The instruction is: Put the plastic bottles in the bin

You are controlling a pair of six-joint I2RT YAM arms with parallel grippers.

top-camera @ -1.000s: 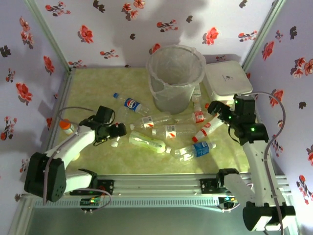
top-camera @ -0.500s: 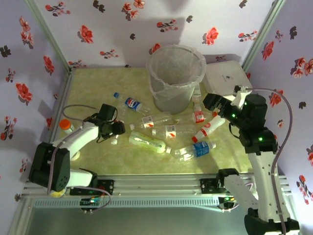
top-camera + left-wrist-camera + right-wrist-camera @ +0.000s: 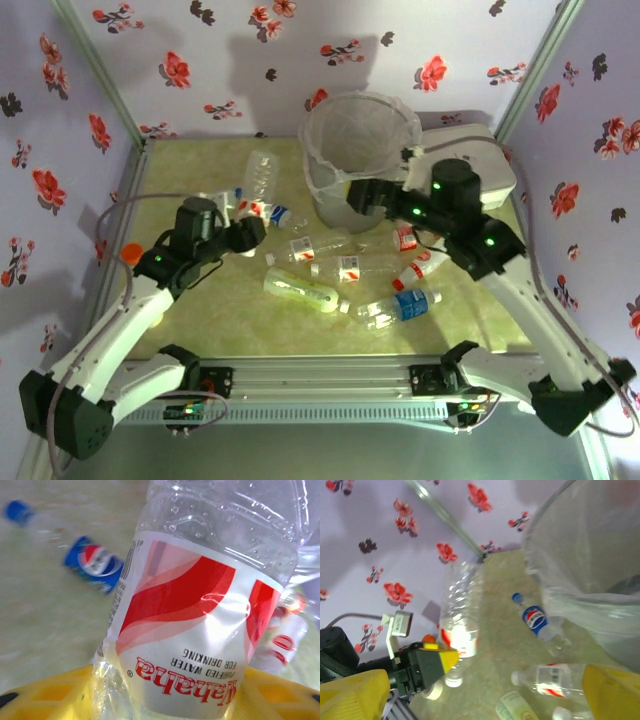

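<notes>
My left gripper is shut on a clear bottle with a red-white label, held above the table with its base up. In the left wrist view that bottle sits between the yellow fingers. Left of the round translucent bin lies a Pepsi bottle. Bottles with red-white labels, a green-labelled one and a blue-labelled one lie in front of it. My right gripper hangs open and empty against the bin's front. From the right wrist I see the held bottle, the bin and the Pepsi bottle.
A white lidded box stands right of the bin, partly behind the right arm. The small orange-capped bottle stands by the left wall. The held bottle's white cap points down under the left gripper. Flowered walls close in three sides.
The left gripper has lifted a red-white bottle off the table and swung it up toward the back. The right arm has moved left from the right-hand bottles to the bin's front.
</notes>
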